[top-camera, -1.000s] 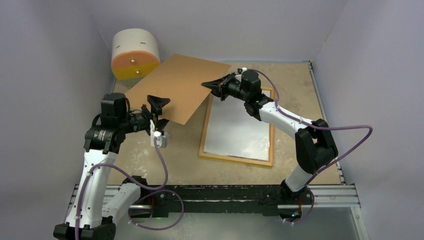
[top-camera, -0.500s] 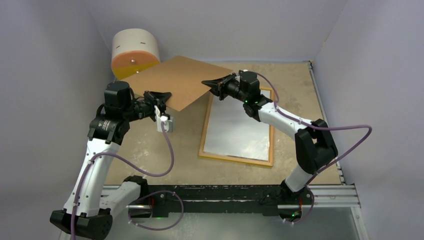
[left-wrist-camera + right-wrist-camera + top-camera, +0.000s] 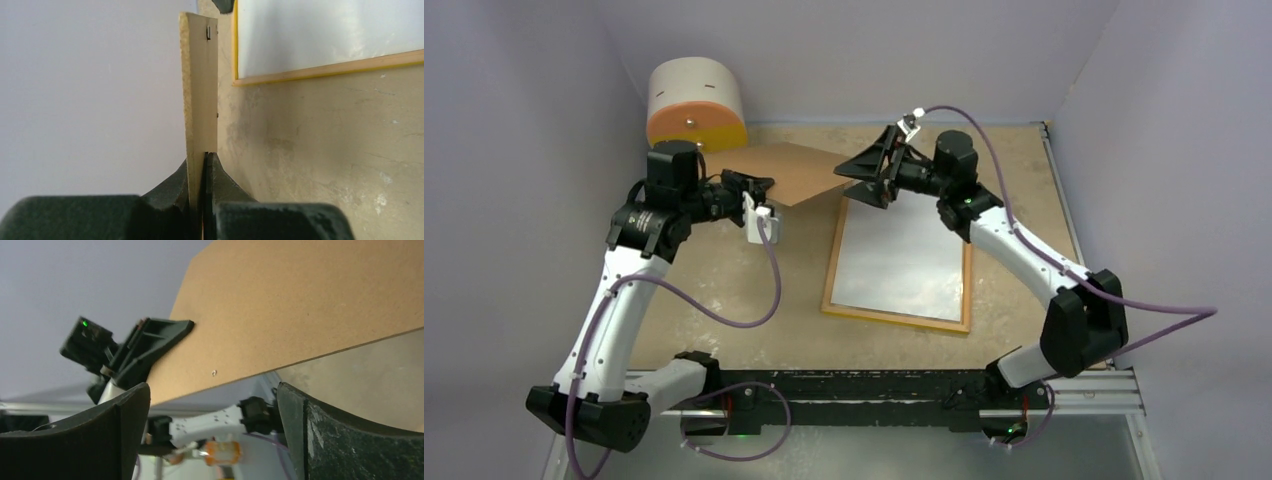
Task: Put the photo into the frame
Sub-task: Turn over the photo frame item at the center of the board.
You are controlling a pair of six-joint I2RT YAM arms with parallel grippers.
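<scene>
Over the table (image 3: 724, 290) the backing board (image 3: 799, 170) is pinched by the left gripper (image 3: 761, 185) alone, the right gripper (image 3: 869, 178) being spread open. If it sags, the frame (image 3: 894, 318) could be struck.

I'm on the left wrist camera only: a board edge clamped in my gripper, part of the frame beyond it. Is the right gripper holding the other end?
Observer: No. The right gripper is open, its fingers spread wide near the backing board's right corner and closed on nothing.
Operator: So the left gripper carries it alone. Where is the board relative to the frame?
Observer: It is held in the air, left of the frame. From above, only its right corner comes about to the frame's far-left corner.
Operator: Anything near the board's far side?
Observer: A white-and-orange drum stands in the far-left corner, just beyond the board.
</scene>
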